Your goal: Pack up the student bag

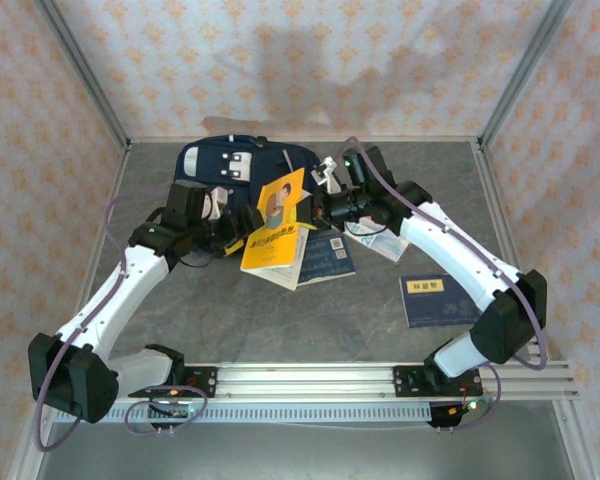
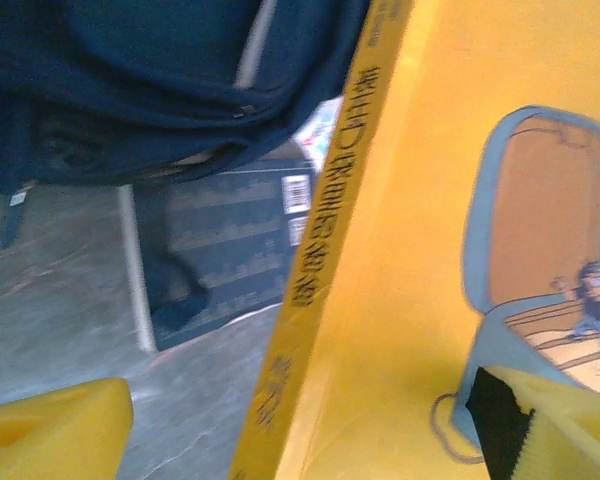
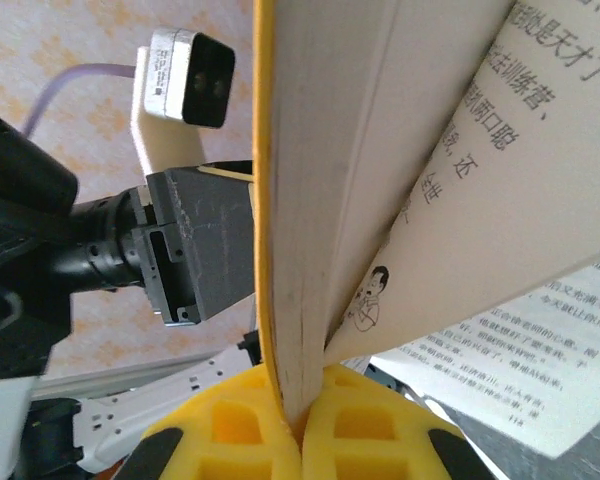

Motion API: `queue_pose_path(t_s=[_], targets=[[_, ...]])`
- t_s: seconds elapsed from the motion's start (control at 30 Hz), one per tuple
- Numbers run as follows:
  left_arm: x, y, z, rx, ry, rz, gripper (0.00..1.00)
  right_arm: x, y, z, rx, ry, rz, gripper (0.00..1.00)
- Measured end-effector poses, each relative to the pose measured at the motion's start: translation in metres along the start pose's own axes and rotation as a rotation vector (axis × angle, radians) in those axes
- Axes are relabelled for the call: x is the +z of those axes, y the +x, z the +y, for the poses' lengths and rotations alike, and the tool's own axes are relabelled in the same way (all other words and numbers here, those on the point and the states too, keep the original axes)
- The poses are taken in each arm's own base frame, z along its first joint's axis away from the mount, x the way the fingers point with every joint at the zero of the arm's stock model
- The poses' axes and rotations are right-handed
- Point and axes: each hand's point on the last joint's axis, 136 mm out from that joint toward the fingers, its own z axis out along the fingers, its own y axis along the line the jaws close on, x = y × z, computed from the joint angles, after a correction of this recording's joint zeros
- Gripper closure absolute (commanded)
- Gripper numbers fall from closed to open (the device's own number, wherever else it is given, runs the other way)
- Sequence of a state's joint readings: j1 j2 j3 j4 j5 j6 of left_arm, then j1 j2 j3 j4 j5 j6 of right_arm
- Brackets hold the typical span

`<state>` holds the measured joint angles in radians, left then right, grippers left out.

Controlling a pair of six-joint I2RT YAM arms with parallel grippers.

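Left of centre, my left claw stands spread around the yellow book, whose spine is blurred close up. The bag lies behind at upper centre of the worktop, its near part hidden by book and arms. My right claw pinches the yellow book's edge, pages fanning. A blue book lies lower right, its edge behind the arm.

White arms, black joints, lilac cables, yellow fingers

student bag | navy fabric, white buckle patches | lying flat | far middle of table
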<state>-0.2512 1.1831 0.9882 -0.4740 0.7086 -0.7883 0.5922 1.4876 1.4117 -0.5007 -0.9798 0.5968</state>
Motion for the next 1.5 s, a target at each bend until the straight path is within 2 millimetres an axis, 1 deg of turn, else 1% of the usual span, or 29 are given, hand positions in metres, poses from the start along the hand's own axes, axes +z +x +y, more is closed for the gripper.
queue_pose_path(t_s=[0.1, 0.2, 0.23, 0.37, 0.47, 0.57, 0.6, 0.63, 0.7, 0.73, 0.77, 0.83, 0.9, 0.97, 1.1, 1.2, 1.4, 1.5], targets=[[0.003, -0.007, -0.019, -0.015, 0.104, -0.002, 0.16, -0.005, -0.003, 0.001, 0.007, -0.015, -0.014, 1.00], [0.006, -0.011, -0.034, -0.030, 0.188, 0.001, 0.25, -0.007, -0.005, -0.004, 0.023, -0.019, -0.023, 1.00], [0.008, -0.012, -0.036, -0.042, 0.206, 0.000, 0.30, -0.009, -0.006, -0.006, 0.031, -0.018, -0.029, 1.00], [0.014, -0.019, -0.036, -0.088, 0.236, -0.004, 0.61, -0.018, -0.013, -0.014, 0.045, -0.005, -0.059, 1.00], [0.016, -0.023, -0.038, -0.100, 0.254, -0.010, 0.83, -0.023, -0.015, -0.021, 0.044, 0.029, -0.077, 1.00], [0.014, -0.025, -0.046, -0.099, 0.291, -0.013, 1.00, -0.024, -0.016, -0.033, 0.057, 0.082, -0.093, 1.00], [0.014, -0.026, -0.048, -0.098, 0.301, -0.014, 1.00, -0.025, -0.016, -0.036, 0.060, 0.096, -0.099, 1.00], [0.014, -0.028, -0.050, -0.102, 0.311, -0.016, 1.00, -0.025, -0.017, -0.039, 0.062, 0.113, -0.106, 0.97], [0.014, -0.030, -0.055, -0.101, 0.332, -0.020, 1.00, -0.027, -0.018, -0.047, 0.067, 0.149, -0.122, 0.66], [0.015, -0.030, -0.057, -0.109, 0.339, -0.017, 1.00, -0.028, -0.020, -0.051, 0.067, 0.174, -0.137, 0.47], [0.016, -0.030, -0.059, -0.115, 0.348, -0.014, 1.00, -0.029, -0.021, -0.054, 0.067, 0.192, -0.147, 0.34], [0.017, -0.029, -0.065, -0.125, 0.366, -0.008, 1.00, -0.029, -0.021, -0.060, 0.071, 0.224, -0.160, 0.20], [0.017, -0.029, -0.072, -0.133, 0.389, -0.006, 1.00, -0.028, -0.020, -0.065, 0.089, 0.239, -0.173, 0.12], [0.017, -0.029, -0.077, -0.143, 0.405, -0.005, 1.00, -0.026, -0.018, -0.070, 0.123, 0.232, -0.186, 0.07], [0.014, -0.033, -0.085, -0.161, 0.428, -0.017, 1.00, -0.017, -0.019, -0.081, 0.205, 0.189, -0.212, 0.04], [0.010, -0.038, -0.092, -0.165, 0.440, -0.037, 1.00, -0.011, -0.024, -0.081, 0.244, 0.131, -0.234, 0.04], [0.005, -0.047, -0.100, -0.169, 0.450, -0.077, 1.00, -0.007, -0.045, -0.080, 0.321, -0.066, -0.307, 0.04], [0.006, -0.045, -0.100, -0.165, 0.443, -0.074, 1.00, -0.004, -0.059, -0.078, 0.361, -0.173, -0.338, 0.10]])
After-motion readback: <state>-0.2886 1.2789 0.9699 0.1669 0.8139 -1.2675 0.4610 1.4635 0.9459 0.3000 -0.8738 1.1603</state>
